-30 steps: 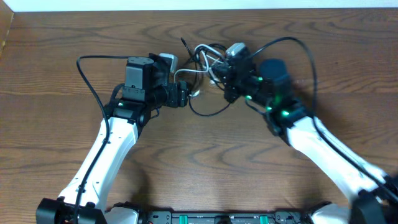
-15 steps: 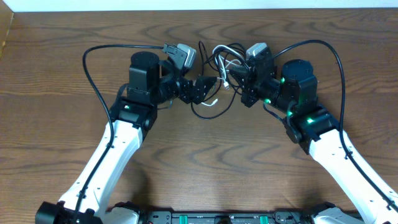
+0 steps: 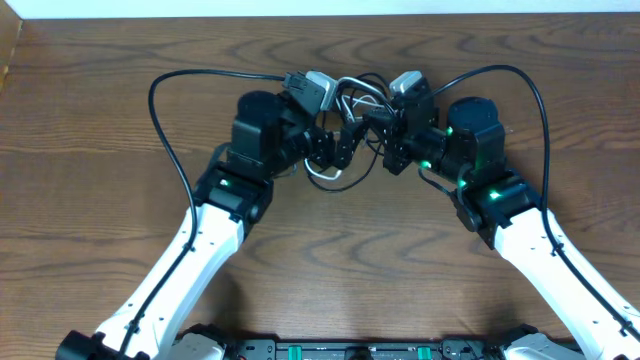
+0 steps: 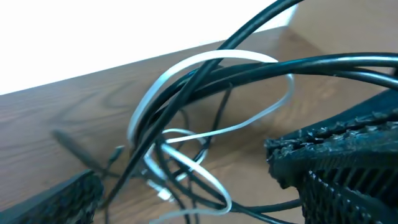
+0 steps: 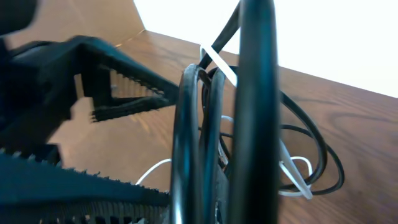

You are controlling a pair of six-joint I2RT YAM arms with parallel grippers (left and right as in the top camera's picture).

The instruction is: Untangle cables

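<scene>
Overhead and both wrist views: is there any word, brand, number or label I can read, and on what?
No text can be read in any view.
Cables: plain black and white, no print visible.
Arms: only green lights, no lettering legible.
Table: bare wood grain, no marks.
Base rail at the bottom edge: too small to read.

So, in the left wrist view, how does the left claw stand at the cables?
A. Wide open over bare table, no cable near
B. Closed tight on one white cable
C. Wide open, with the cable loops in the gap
C: the left claw has its fingers far apart at the two sides of the picture, and the black and white cables loop through the gap between them, not pinched.
</scene>
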